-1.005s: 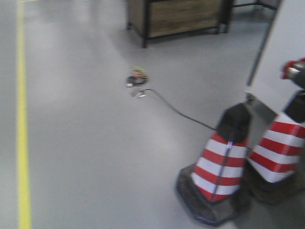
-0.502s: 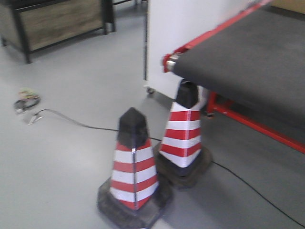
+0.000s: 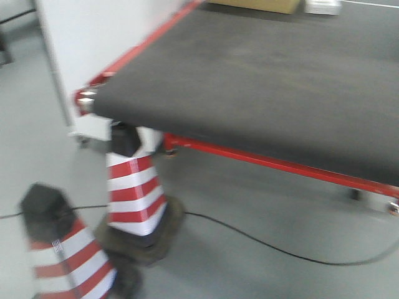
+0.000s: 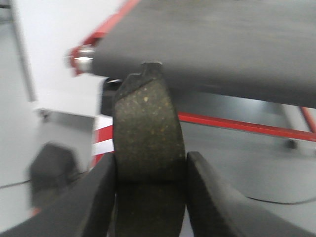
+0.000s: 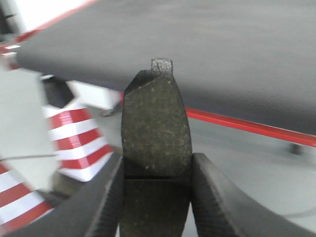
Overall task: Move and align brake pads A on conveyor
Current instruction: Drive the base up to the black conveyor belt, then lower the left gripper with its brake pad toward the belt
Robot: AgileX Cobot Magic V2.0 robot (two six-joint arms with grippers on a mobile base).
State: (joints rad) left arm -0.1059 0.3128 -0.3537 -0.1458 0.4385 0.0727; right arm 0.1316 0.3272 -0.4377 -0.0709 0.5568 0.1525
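left brake pad (image 4: 148,133) speckled dark-grey, clamped upright, right brake pad (image 5: 155,128) likewise, red-edged charcoal conveyor (image 3: 268,81) behind both

Smooth grey floor (image 3: 262,212) crossed by a black cable (image 3: 274,249), two red-and-white striped traffic cones (image 3: 134,187) set near a white panel (image 3: 93,37)

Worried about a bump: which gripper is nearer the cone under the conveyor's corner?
Left, probably. The left gripper, holding a brake pad, faces the cone head-on; from the right gripper it sits off leftward.
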